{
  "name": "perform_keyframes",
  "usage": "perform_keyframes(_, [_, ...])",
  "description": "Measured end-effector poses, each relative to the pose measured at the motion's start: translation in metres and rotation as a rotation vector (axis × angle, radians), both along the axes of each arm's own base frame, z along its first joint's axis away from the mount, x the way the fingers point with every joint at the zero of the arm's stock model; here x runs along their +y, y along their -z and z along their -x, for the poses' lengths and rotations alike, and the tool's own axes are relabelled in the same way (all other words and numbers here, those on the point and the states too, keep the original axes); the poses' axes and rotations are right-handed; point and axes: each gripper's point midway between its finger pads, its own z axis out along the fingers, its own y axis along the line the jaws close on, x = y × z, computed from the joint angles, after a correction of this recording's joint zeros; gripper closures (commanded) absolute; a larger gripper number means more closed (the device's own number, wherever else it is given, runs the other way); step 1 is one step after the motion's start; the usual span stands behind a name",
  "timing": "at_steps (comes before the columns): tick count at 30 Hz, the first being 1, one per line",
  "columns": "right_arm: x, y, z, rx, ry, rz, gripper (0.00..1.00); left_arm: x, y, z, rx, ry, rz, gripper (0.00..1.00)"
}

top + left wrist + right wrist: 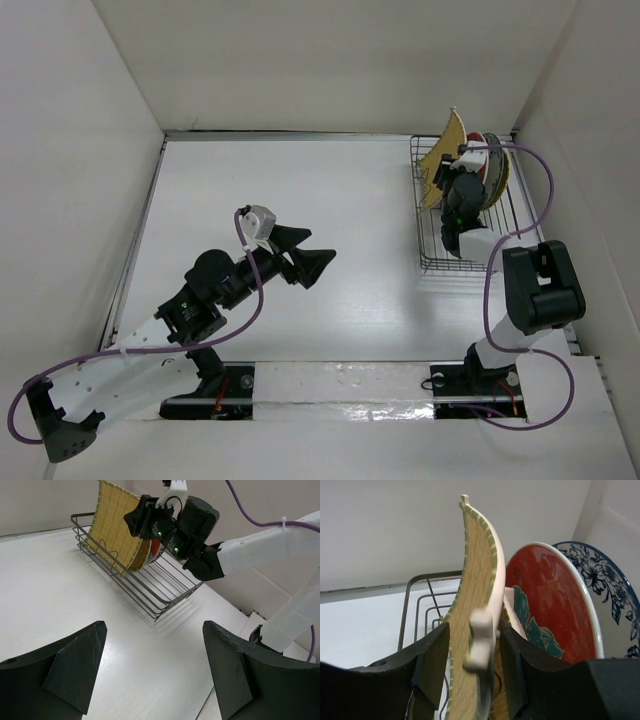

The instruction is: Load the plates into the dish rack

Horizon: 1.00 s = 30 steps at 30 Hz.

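The black wire dish rack (430,262) stands at the back right. At its far end stand a red plate (488,150) with a teal pattern and two square yellow plates (438,172). My right gripper (452,172) is over the rack. In the right wrist view it (475,626) is opening around the near square yellow plate (477,565), which stands on edge. The red plate (550,605) is behind it, then a white plate with dark blue flowers (615,590). My left gripper (318,245) is open and empty above the table's middle (155,626).
White walls close in the table, and the right wall runs close beside the rack. The near half of the rack (165,600) holds no plates. The right arm (260,550) reaches over the rack's near end. The rack's wire rim (415,580) shows left of the near yellow plate.
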Motion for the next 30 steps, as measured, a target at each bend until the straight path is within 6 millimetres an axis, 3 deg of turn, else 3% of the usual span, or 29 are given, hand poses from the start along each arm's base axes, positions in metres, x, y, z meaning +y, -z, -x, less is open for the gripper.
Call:
perform_keyframes(6, [0.001,-0.004,0.007,-0.023,-0.004,-0.075,0.41,0.0,-0.001,0.0,-0.002,0.0,0.002,0.25])
perform_keyframes(11, [0.004,-0.007,0.017,-0.044,-0.018,-0.168,0.28,0.002,-0.003,0.001,-0.006,0.0,0.008,0.25])
perform_keyframes(16, [0.012,-0.034,0.033,-0.086,-0.05,-0.246,0.09,0.003,-0.004,0.002,-0.009,-0.001,0.011,0.25])
perform_keyframes(23, [0.058,-0.084,0.073,-0.112,-0.178,-0.338,0.0,0.006,-0.004,-0.004,-0.005,-0.039,0.012,0.25])
perform_keyframes(30, [0.132,-0.091,0.122,-0.008,-0.409,-0.373,0.0,0.015,0.0,-0.015,0.011,-0.117,0.005,0.22])
